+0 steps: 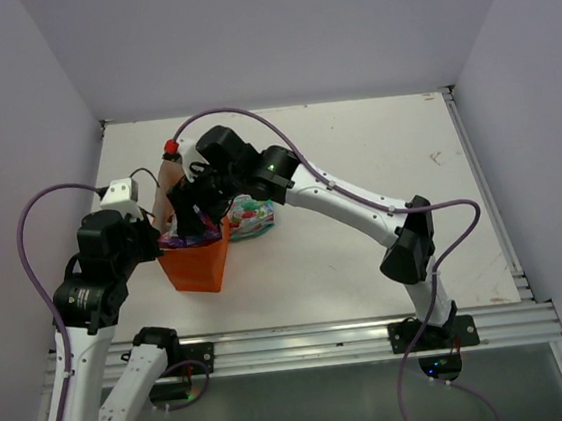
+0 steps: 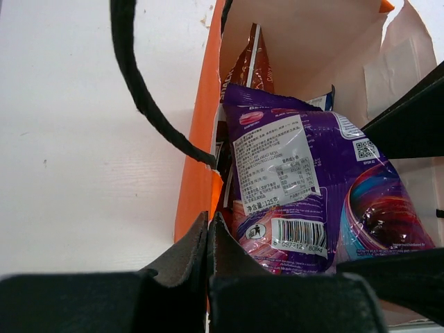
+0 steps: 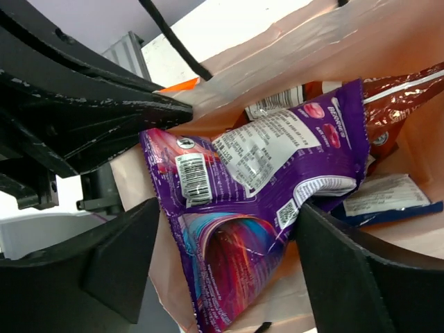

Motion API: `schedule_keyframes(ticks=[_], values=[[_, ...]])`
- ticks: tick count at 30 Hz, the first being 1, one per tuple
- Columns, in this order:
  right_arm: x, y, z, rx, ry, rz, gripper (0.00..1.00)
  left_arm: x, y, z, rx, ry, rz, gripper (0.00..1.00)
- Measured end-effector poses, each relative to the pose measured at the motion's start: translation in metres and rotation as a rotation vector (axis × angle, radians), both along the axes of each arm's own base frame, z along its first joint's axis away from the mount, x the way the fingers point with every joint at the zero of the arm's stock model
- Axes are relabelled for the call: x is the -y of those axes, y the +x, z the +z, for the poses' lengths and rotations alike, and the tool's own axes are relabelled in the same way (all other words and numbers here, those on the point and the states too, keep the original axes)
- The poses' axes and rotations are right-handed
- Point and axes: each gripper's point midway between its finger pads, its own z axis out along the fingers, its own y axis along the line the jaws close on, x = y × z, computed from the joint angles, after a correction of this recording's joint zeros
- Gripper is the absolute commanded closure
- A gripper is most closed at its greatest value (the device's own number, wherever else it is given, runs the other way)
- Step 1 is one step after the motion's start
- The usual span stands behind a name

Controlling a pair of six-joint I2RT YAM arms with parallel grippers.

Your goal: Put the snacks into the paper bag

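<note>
The orange paper bag (image 1: 198,266) stands upright near the table's left front. My left gripper (image 1: 159,241) is shut on the bag's left wall (image 2: 198,152), which runs between its fingertips (image 2: 209,225). My right gripper (image 1: 199,214) is open inside the bag's mouth, its fingers on either side of the purple packet (image 3: 263,180), which leans inside the bag (image 2: 298,187). The red-orange Doritos bag (image 3: 402,97) and the dark blue bag (image 3: 388,198) lie deeper inside. The green-white-pink sweets packet (image 1: 252,217) lies on the table right of the bag.
The bag's tan back wall stands raised. The bag's black cord handle (image 2: 139,90) loops over its left side. Walls close in the table at the left, back and right.
</note>
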Motion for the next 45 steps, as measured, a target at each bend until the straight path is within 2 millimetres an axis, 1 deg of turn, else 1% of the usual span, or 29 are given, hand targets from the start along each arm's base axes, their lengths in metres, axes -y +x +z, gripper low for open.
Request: schedule_keyframes(ticks=[1,2,5,7,8,10,12,14,15,17,18,19,20,21,22,23,25,26,27,28,29,30,31,32,34,38,40,42,45], values=[[0.000,-0.001,-0.001,0.000,-0.003,0.002,0.15,0.000,0.000,0.000,0.000,0.000,0.000,1.00],[0.000,-0.001,0.000,0.002,-0.002,0.003,0.03,0.000,0.000,0.000,0.001,0.000,0.000,1.00],[0.001,0.001,0.009,0.033,0.005,0.000,0.01,0.000,0.000,0.001,0.005,-0.001,0.000,1.00],[0.003,0.008,0.032,0.085,0.032,-0.025,0.01,0.000,0.000,0.001,0.005,-0.001,0.000,1.00],[0.003,0.012,0.053,0.129,0.068,-0.040,0.01,0.000,0.000,0.001,0.006,-0.001,0.000,1.00],[0.010,0.021,0.105,0.240,0.160,-0.092,0.01,0.000,0.000,0.001,0.006,-0.001,0.000,1.00],[0.035,0.025,0.156,0.352,0.236,-0.167,0.01,0.000,0.000,0.001,0.007,-0.001,0.000,1.00],[0.074,0.025,0.207,0.467,0.305,-0.266,0.01,0.000,0.000,0.001,0.007,-0.001,0.000,1.00],[0.099,0.027,0.227,0.508,0.330,-0.321,0.01,0.000,0.000,0.001,0.007,-0.001,0.000,1.00],[0.142,0.031,0.249,0.552,0.357,-0.411,0.01,0.000,0.000,0.001,0.007,-0.002,-0.001,1.00],[0.162,0.041,0.246,0.555,0.346,-0.465,0.01,0.000,0.000,0.001,0.006,-0.002,-0.002,1.00],[0.181,0.052,0.240,0.555,0.342,-0.523,0.01,0.000,0.000,0.000,0.006,-0.002,-0.002,1.00],[0.196,0.063,0.225,0.543,0.313,-0.575,0.01,0.001,0.000,0.000,0.005,-0.002,-0.003,1.00],[0.204,0.077,0.203,0.522,0.278,-0.624,0.01,0.001,0.000,0.000,0.005,-0.002,-0.003,1.00],[0.203,0.088,0.175,0.490,0.232,-0.648,0.01,0.001,0.000,0.000,0.005,-0.002,-0.003,1.00],[0.197,0.096,0.143,0.451,0.177,-0.651,0.01,0.001,0.000,0.000,0.005,-0.002,-0.003,1.00],[0.176,0.110,0.056,0.345,0.018,-0.634,0.01,0.001,0.000,0.000,0.005,-0.002,-0.006,1.00],[0.165,0.118,0.009,0.292,-0.067,-0.623,0.01,0.001,0.000,0.000,0.005,-0.002,-0.006,1.00],[0.157,0.123,-0.040,0.236,-0.160,-0.608,0.01,0.001,0.000,0.000,0.005,-0.002,-0.007,1.00],[0.153,0.124,-0.083,0.187,-0.244,-0.593,0.01,0.001,0.000,0.000,0.005,-0.002,-0.007,1.00],[0.152,0.123,-0.118,0.143,-0.313,-0.579,0.01,0.001,0.000,0.000,0.005,-0.002,-0.007,1.00],[0.152,0.122,-0.144,0.111,-0.367,-0.568,0.01,0.001,0.000,0.000,0.005,-0.001,-0.006,1.00],[0.152,0.122,-0.163,0.090,-0.405,-0.562,0.01,0.001,0.000,0.000,0.005,-0.001,-0.006,1.00],[0.152,0.121,-0.173,0.077,-0.426,-0.559,0.01,0.001,0.000,0.000,0.005,-0.001,-0.006,1.00],[0.151,0.124,-0.176,0.072,-0.433,-0.561,0.01,0.001,0.000,0.000,0.005,0.000,-0.005,1.00],[0.137,0.144,-0.150,0.099,-0.342,-0.594,0.01,0.000,-0.001,0.001,0.005,0.001,-0.003,1.00],[0.134,0.152,-0.142,0.106,-0.305,-0.609,0.01,0.000,-0.001,0.001,0.004,0.002,-0.001,1.00],[0.133,0.157,-0.145,0.097,-0.297,-0.615,0.01,0.000,-0.001,0.001,0.004,0.003,0.000,1.00],[0.133,0.160,-0.168,0.064,-0.323,-0.618,0.01,0.000,-0.001,0.001,0.004,0.003,0.000,1.00]])
